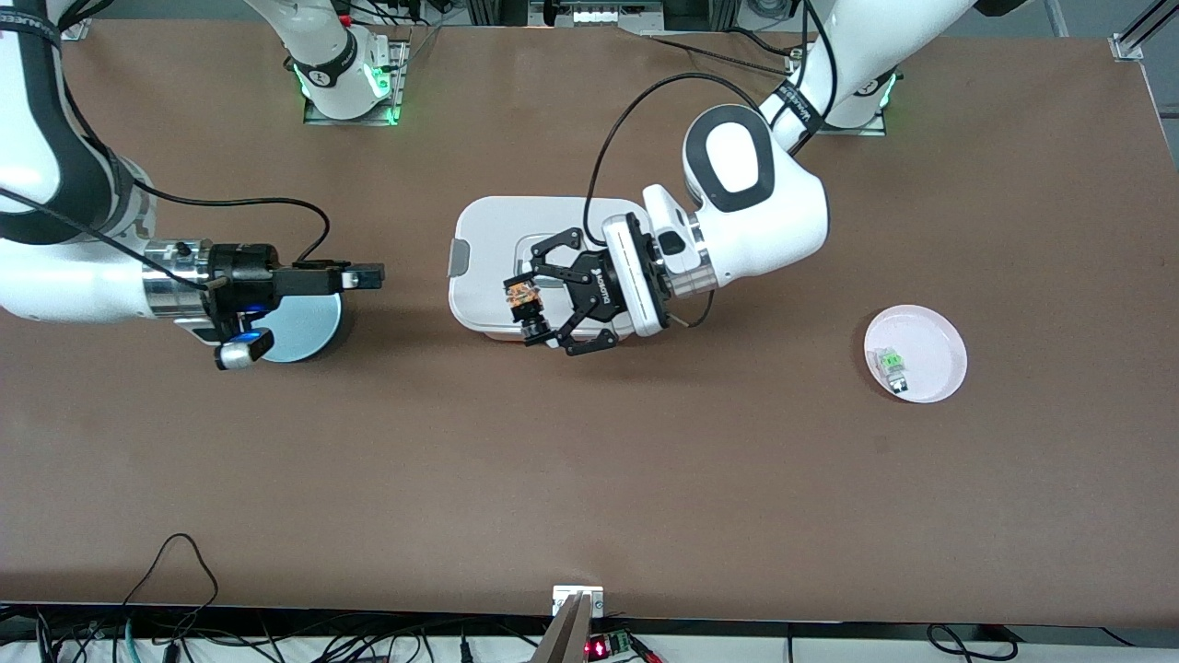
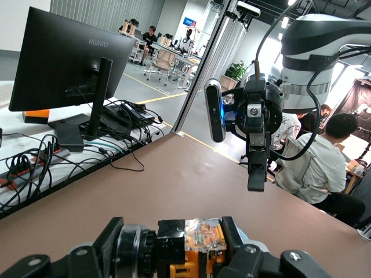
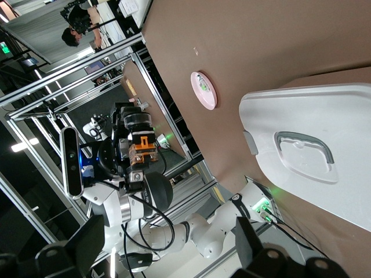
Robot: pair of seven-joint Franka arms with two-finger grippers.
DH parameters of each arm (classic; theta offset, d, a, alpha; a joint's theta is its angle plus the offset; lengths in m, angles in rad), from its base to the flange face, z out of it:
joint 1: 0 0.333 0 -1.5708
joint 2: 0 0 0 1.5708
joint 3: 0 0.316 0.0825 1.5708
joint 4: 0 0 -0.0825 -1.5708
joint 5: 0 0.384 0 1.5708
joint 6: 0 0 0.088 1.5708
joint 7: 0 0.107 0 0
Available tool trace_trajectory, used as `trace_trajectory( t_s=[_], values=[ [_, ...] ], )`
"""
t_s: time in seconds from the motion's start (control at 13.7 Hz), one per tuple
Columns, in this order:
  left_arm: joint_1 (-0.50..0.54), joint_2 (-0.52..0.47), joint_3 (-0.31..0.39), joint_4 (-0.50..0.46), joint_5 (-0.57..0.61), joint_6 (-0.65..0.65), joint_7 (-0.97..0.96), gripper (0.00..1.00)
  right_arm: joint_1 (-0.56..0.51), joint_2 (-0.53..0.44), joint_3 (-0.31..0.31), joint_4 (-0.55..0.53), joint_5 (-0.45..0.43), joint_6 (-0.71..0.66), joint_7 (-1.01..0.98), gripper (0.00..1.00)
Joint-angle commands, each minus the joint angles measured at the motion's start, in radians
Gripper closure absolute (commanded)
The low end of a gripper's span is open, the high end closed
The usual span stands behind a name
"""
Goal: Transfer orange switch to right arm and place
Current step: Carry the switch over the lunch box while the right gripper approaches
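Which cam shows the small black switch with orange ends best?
Left wrist view: black switch with orange ends fills the foreground, clamped in the left gripper. Front view shows it tiny; right wrist view, distant.

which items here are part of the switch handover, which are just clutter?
In the job:
- orange switch, held up in the left gripper over the white lidded box
- right gripper, open, moving toward the left one, over the blue disc

Lying about:
- white lidded box
- pink plate with green-topped part
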Motion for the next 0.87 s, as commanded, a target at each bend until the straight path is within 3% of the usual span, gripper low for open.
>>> trace_trajectory(
  t_s=[0.0,0.58,0.8],
  values=[
    [-0.08,0.029,-0.003,0.066,-0.05,0.097,0.055,1.0,0.038,-0.015,0.003,-0.029,0.037,0.049,0.008,0.0],
    [-0.106,0.027,-0.003,0.068,-0.074,0.101,0.055,1.0,0.154,0.044,0.003,-0.02,0.159,0.169,-0.077,0.0],
    [-0.106,0.026,-0.004,0.068,-0.076,0.099,0.05,1.0,0.187,0.044,0.003,-0.02,0.163,0.199,-0.08,0.0]
  ],
)
